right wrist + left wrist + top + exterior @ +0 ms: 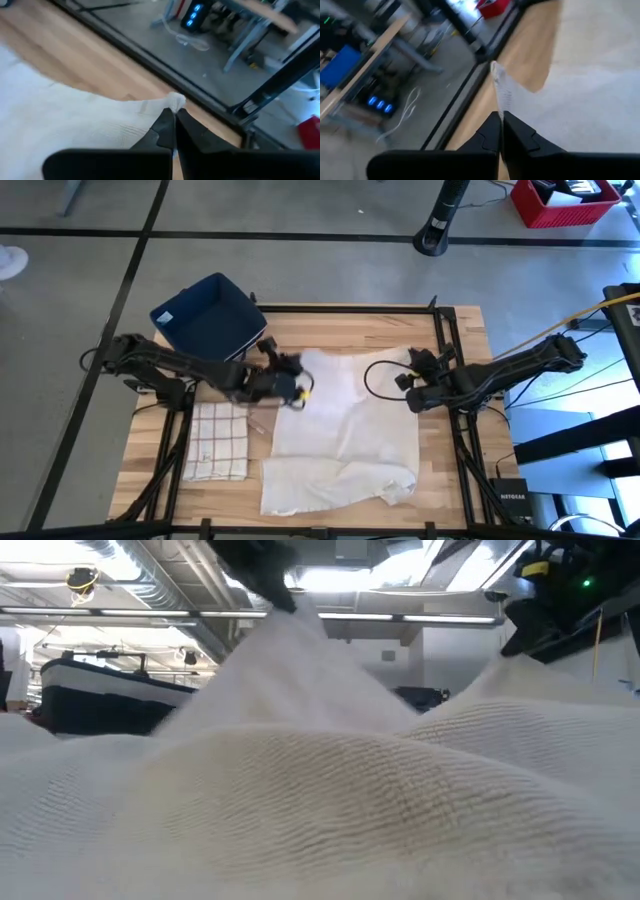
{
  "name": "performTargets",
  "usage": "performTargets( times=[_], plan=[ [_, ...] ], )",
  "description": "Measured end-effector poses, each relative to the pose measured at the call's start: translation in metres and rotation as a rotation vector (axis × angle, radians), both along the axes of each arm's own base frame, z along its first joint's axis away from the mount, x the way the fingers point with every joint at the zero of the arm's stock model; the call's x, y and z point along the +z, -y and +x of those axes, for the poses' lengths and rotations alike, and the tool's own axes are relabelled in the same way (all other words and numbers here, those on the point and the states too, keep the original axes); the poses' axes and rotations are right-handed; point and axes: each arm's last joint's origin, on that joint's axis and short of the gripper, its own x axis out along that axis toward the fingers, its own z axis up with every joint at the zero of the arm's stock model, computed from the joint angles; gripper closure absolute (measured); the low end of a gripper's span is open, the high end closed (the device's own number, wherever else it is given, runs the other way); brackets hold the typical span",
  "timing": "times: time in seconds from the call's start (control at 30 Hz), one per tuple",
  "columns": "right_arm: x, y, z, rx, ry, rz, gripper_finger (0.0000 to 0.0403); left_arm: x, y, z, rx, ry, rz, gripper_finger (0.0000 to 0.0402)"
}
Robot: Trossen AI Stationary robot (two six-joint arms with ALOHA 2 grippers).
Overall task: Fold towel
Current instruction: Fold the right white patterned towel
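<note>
Looking straight down, the white towel [345,430] lies spread over the middle of the bench [455,330], its lower edge rumpled toward the bottom of the frame; the left claw [297,387] pinches its upper-left corner and the right claw [410,400] its upper-right corner — likely so both far corners can be carried over together for the fold. A blue bin [208,318] sits at upper left and a folded checked cloth [217,442] at lower left, both clear of the work. From bench height, towel [320,800] fills the frame and rises in two peaks toward the top, one beneath each arm. In the left wrist view the dark fingers [517,137] are pressed together on a thin edge of cloth. The right wrist view shows the same — fingers [187,132] clamped on a bunched corner of towel [75,115].
</note>
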Motion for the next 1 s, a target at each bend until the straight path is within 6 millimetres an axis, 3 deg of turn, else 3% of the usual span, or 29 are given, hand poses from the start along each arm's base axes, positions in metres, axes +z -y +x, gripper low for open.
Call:
performTargets(
  times=[0.17,0.4,0.77,0.87,1.0],
  plan=[
    [-0.01,0.001,-0.001,-0.03,0.005,-0.057,0.0398,-0.01,-0.046,-0.001,0.145,-0.017,-0.008,0.0398],
    [-0.05,0.016,-0.014,-0.177,0.071,0.012,0.0398,-0.025,-0.092,-0.004,0.256,0.07,-0.066,0.0395],
    [-0.073,0.036,-0.017,-0.298,0.102,0.042,0.0389,-0.036,-0.138,-0.015,0.334,0.15,-0.169,0.0384],
    [-0.073,0.042,-0.015,-0.327,0.099,0.046,0.0377,-0.037,-0.148,-0.017,0.31,0.172,-0.235,0.0365],
    [-0.072,0.046,-0.011,-0.297,0.039,0.088,0.0329,-0.037,-0.155,-0.02,0.274,0.173,-0.298,0.0317]
  ],
)
